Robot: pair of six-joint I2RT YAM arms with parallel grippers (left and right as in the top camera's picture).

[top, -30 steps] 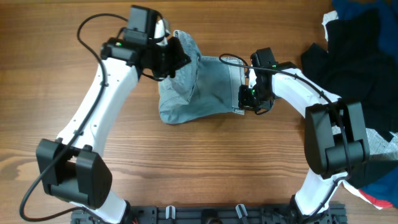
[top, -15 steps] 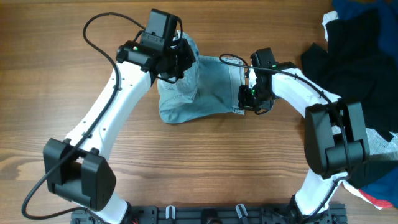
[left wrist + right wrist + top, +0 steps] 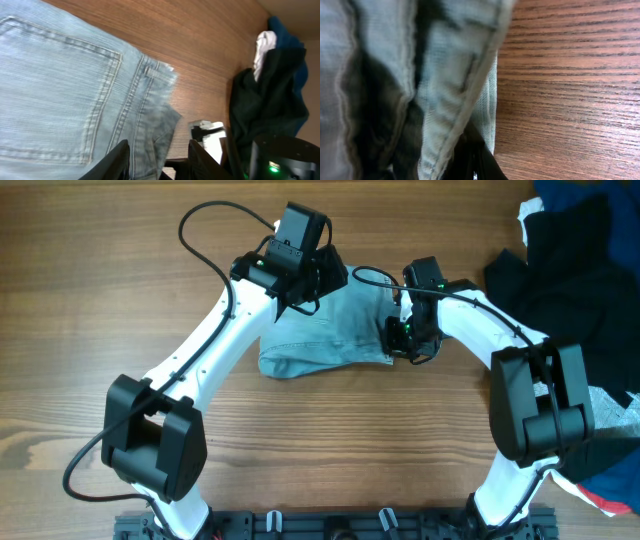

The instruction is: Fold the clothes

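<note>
The pale light-blue jeans lie in a folded bundle at the table's middle. In the left wrist view a stitched back pocket and the waistband show. My left gripper is over the bundle's far right corner; its fingers stand partly open, well above the table. My right gripper is at the bundle's right edge. In the right wrist view its fingers are closed on a fold of the denim.
A black garment and a dark blue cloth are piled at the table's right edge; the pile also shows in the left wrist view. Bare wood surrounds the jeans on the left and front.
My left arm has swung right, carrying the raised left part of the jeans over the bundle, which now lies flatter. The right arm has stayed at the right edge.
</note>
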